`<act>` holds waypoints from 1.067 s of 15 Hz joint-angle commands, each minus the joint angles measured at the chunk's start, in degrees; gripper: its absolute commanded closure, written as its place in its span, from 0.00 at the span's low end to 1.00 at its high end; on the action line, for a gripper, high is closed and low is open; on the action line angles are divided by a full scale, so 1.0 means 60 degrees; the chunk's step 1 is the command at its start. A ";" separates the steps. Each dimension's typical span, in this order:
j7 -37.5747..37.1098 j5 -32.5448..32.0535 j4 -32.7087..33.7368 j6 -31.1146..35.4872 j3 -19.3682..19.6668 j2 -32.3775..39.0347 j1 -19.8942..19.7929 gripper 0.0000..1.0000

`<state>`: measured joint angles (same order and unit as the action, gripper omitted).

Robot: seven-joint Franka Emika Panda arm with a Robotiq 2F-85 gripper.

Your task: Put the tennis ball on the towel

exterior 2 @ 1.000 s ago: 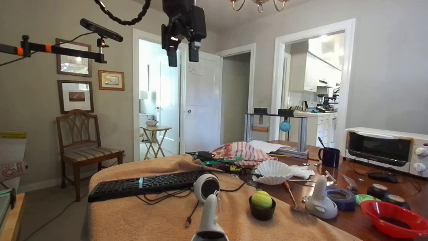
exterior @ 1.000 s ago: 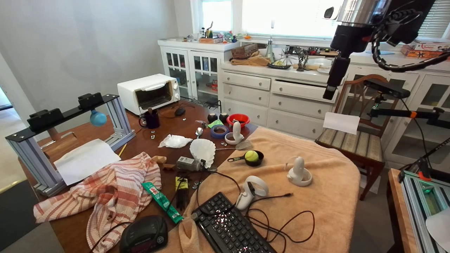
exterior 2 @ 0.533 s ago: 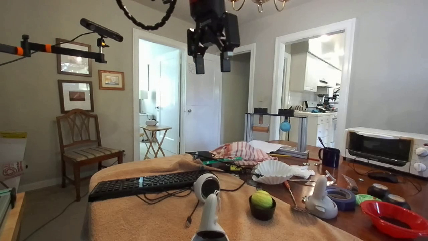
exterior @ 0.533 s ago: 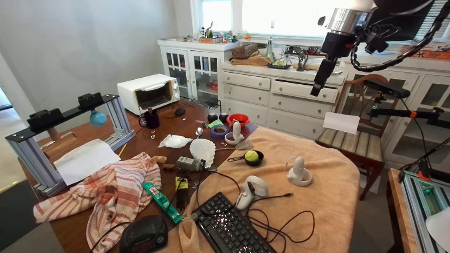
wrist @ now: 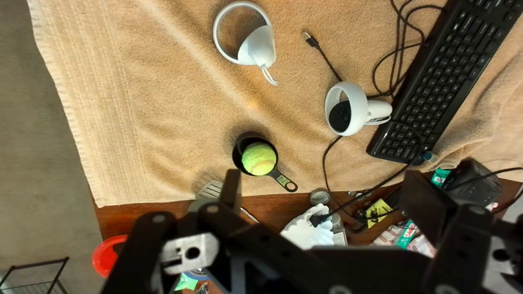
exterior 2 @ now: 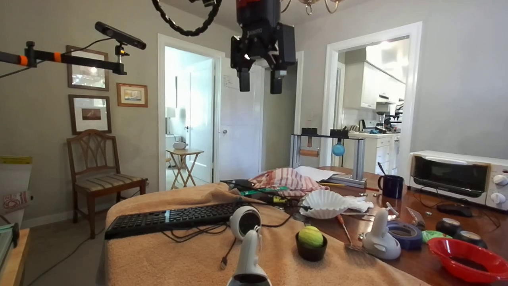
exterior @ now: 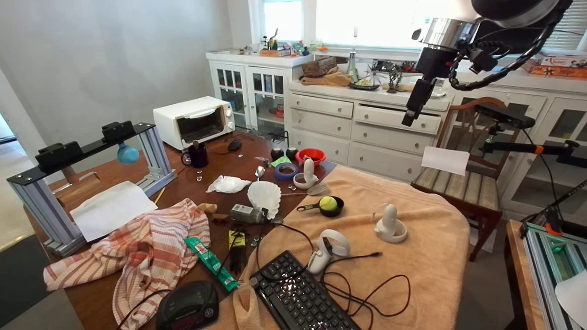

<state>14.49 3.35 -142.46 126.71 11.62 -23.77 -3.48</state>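
Observation:
The yellow-green tennis ball (exterior: 328,203) sits inside a black measuring cup (exterior 2: 312,255). The cup stands on the tan towel (exterior: 426,247), near the towel's edge. The ball also shows in the other views (exterior 2: 310,237) (wrist: 259,159). A second, red-and-white striped towel (exterior: 160,247) lies crumpled on the wooden table. My gripper (exterior 2: 260,87) is open and empty, high above the table and well apart from the ball. In the wrist view the fingers (wrist: 325,185) stand wide apart, and the ball is beyond the left finger's tip.
White controllers (exterior: 390,224) (exterior: 328,250) and a black keyboard (exterior: 302,293) with loose cables lie on the tan towel. A white paper filter (exterior: 264,198), blue tape (exterior: 286,171) and a red bowl (exterior: 311,156) are on the wood. A metal frame (exterior: 156,151) holds a light blue ball (exterior: 128,155).
My gripper has moved down and to the right in an exterior view, and leftward in another, staying open. The ball, cup and towels have not moved.

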 commanded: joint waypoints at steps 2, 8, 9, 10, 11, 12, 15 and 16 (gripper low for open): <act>0.0594 -0.0356 0.0175 0.0402 0.0033 0.0509 -0.0134 0.00; 0.1192 -0.1952 0.1721 0.1038 0.0425 0.2676 -0.0873 0.00; 0.1253 -0.2004 0.1985 0.1095 0.0451 0.2979 -0.0943 0.00; 0.1254 -0.2070 0.2290 0.1089 0.0446 0.3278 -0.1015 0.00; 0.1376 -0.2034 0.2567 0.1112 0.0456 0.3589 -0.1056 0.00; 0.1494 -0.2031 0.2856 0.1025 0.0426 0.3836 -0.1085 0.00; 0.2545 -0.1284 0.3422 0.1175 0.0254 0.4326 -0.1014 0.00; 0.2654 -0.1174 0.3572 0.1213 0.0127 0.4473 -0.0989 0.00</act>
<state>26.28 -6.81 -124.99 133.30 13.87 -0.80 -9.58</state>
